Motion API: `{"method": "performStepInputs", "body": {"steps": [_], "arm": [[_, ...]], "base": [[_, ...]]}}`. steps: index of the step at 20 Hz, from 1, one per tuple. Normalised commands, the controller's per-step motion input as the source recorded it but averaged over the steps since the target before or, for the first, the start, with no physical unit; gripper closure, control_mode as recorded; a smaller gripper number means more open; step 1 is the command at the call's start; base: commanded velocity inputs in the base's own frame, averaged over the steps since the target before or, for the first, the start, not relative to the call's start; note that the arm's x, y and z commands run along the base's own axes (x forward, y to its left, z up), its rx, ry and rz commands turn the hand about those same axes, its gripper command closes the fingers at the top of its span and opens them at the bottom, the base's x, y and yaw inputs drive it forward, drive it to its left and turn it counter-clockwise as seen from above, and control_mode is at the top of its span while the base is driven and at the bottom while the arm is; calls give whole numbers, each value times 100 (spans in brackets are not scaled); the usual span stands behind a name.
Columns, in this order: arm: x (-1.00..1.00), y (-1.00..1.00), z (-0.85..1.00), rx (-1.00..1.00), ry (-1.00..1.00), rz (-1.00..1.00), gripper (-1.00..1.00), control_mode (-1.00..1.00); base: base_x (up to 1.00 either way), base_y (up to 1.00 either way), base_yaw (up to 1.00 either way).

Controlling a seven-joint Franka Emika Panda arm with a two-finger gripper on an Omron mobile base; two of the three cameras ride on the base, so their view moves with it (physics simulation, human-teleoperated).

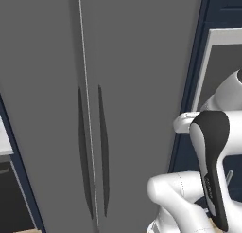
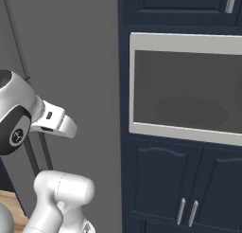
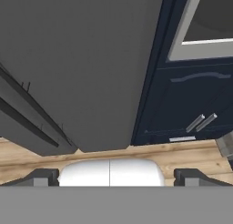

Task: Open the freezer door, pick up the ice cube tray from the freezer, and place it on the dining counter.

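The freezer door [image 1: 42, 109] was shut, so the inside of the freezer stayed hidden. Its top and bottom were cut off by the edges in the left base view. The arm [image 1: 208, 165] covered part of the oven [image 2: 186, 87], which ran out at the right edge.
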Motion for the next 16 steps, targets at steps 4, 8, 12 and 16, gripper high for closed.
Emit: {"method": "performStepInputs", "body": {"steps": [4, 8, 12, 16], "arm": [[0, 0, 0, 0, 0, 0, -100, 100], [0, 0, 0, 0, 0, 0, -100, -100], [6, 34, 0, -1, 0, 0, -100, -100], [25, 73, -11, -1, 0, 0, -100, -100]], "base": [[0, 0, 0], [0, 0, 0], [0, 0, 0], [0, 0, 0]]}}
